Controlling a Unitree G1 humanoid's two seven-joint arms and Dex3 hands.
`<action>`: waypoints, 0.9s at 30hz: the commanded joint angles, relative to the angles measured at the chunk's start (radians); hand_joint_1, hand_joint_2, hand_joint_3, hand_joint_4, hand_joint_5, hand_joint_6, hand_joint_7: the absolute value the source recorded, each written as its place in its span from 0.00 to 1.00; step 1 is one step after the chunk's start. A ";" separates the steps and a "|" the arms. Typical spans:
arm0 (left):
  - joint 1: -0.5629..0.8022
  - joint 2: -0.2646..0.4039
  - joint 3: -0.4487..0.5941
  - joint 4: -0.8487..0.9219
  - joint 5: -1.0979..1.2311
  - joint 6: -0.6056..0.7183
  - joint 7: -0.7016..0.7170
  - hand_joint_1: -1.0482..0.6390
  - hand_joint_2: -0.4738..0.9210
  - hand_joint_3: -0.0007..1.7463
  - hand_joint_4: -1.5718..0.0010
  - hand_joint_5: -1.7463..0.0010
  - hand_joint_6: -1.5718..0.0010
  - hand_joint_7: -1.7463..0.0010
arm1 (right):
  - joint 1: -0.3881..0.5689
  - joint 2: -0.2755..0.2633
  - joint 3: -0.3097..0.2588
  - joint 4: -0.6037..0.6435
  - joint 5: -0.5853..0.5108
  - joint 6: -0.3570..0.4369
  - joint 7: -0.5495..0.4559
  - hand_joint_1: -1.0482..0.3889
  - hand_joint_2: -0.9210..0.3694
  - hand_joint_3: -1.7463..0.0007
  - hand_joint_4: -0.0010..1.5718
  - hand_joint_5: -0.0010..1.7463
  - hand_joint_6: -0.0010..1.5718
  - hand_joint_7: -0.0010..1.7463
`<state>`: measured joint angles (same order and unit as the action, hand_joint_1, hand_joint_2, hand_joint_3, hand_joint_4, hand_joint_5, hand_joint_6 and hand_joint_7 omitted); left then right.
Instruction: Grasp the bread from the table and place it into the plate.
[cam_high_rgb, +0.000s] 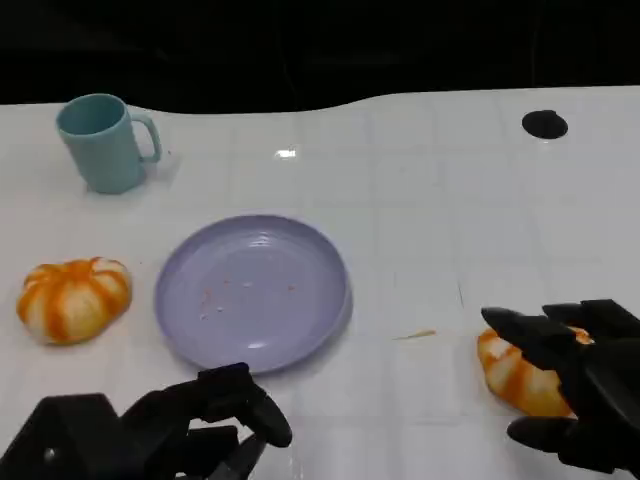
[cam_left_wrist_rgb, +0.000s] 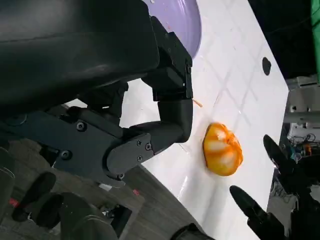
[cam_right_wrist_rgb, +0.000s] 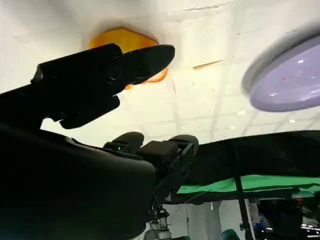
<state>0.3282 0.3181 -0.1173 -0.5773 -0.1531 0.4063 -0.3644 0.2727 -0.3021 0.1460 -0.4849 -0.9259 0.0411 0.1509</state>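
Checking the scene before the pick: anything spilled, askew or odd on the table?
Minor only. The plate carries a few orange crumbs near its middle, and a small orange sliver lies loose on the table between the plate and the bread by the right hand. The mug is upright; nothing spilled.

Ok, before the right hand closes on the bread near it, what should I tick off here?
1. Right hand around the bread: not ok, open fingers still short of it.
2. Bread actually gripped: not ok, fingers still spread in the left wrist view.
3. Plate holds only crumbs: ok.
4. Left hand off the plate: ok, just short of its near rim.
5. Second bread and cup out of the path: ok.
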 joint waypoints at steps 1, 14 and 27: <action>0.001 0.015 0.007 -0.013 0.003 0.001 -0.002 0.40 0.95 0.38 0.57 0.00 0.62 0.14 | -0.001 -0.009 0.008 -0.017 -0.035 0.036 0.031 0.32 0.03 1.00 0.00 0.22 0.17 0.00; -0.005 0.004 -0.005 -0.010 0.007 0.008 0.008 0.40 0.94 0.38 0.56 0.00 0.62 0.15 | -0.093 -0.020 0.043 0.073 -0.088 0.139 0.143 0.34 0.03 1.00 0.01 0.20 0.16 0.01; -0.009 0.003 -0.009 -0.010 0.013 0.002 0.006 0.41 0.94 0.39 0.55 0.00 0.62 0.14 | -0.238 -0.035 0.127 0.349 -0.102 0.159 0.082 0.32 0.00 0.99 0.06 0.20 0.19 0.01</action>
<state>0.3214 0.3121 -0.1287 -0.5816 -0.1479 0.4071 -0.3637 0.0585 -0.3177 0.2562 -0.1850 -1.0205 0.2051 0.2606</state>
